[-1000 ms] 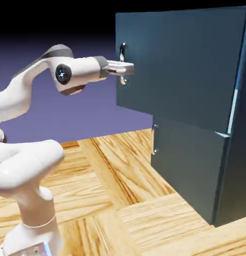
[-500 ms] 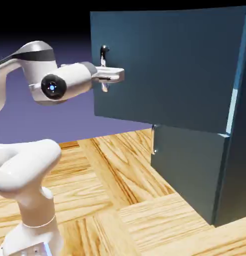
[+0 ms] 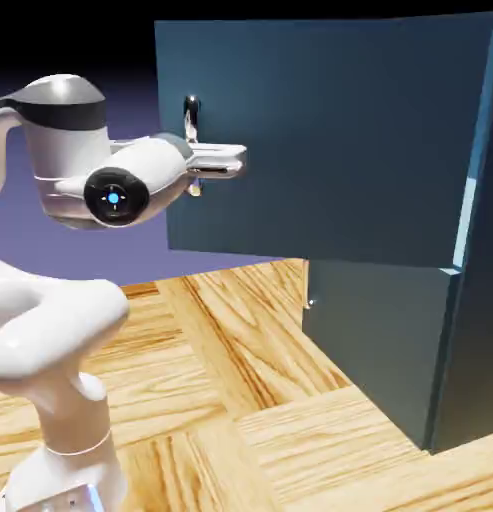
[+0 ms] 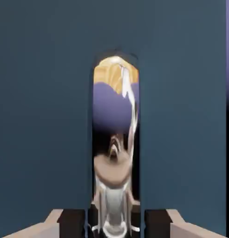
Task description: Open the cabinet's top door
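Note:
The tall dark blue-grey cabinet [image 3: 482, 300] stands at the exterior view's right. Its top door [image 3: 330, 140] is swung partly out, with its free edge toward the left. A short vertical silver handle [image 3: 191, 122] sits near that edge. My gripper [image 3: 218, 160] reaches in level from the left and is shut on the handle. In the hand view the shiny handle [image 4: 115, 139] runs up the middle, mirroring floor and backdrop, with the door [image 4: 42, 116] filling both sides. The dark fingertips [image 4: 72, 222] close in on the handle at the bottom edge.
The shorter lower door [image 3: 380, 340] is closed, with a small handle [image 3: 310, 300] at its left edge. The wooden floor [image 3: 250, 400] runs below the swung door. My arm's white base link [image 3: 60, 380] stands at the lower left.
The top door has swung further out toward the exterior view's left. My hand has moved left and slightly down with the handle, and its grip has stayed shut.

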Controlling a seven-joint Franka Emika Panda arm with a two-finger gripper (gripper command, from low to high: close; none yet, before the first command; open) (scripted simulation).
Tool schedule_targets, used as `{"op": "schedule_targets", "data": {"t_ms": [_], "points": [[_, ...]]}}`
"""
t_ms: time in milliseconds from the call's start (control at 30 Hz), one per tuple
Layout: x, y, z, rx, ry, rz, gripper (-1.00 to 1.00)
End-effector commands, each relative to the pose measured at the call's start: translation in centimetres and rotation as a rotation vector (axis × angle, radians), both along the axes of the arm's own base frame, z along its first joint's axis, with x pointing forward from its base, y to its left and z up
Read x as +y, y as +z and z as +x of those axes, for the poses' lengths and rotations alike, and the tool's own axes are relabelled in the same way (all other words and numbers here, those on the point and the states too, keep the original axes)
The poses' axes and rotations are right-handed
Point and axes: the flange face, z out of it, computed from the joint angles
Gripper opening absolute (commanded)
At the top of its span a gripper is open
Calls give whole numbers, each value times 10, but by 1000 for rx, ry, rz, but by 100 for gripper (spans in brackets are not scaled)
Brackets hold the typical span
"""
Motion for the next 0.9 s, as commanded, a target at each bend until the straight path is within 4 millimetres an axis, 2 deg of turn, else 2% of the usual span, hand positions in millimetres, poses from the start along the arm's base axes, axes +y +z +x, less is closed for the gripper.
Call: {"op": "schedule_targets", "data": {"t_ms": [0,433,867], "points": [[-8,0,-2,0,20,0,-100],[-122,0,-12,0,272,0,-100],[-233,0,7,0,518,0,-100]]}}
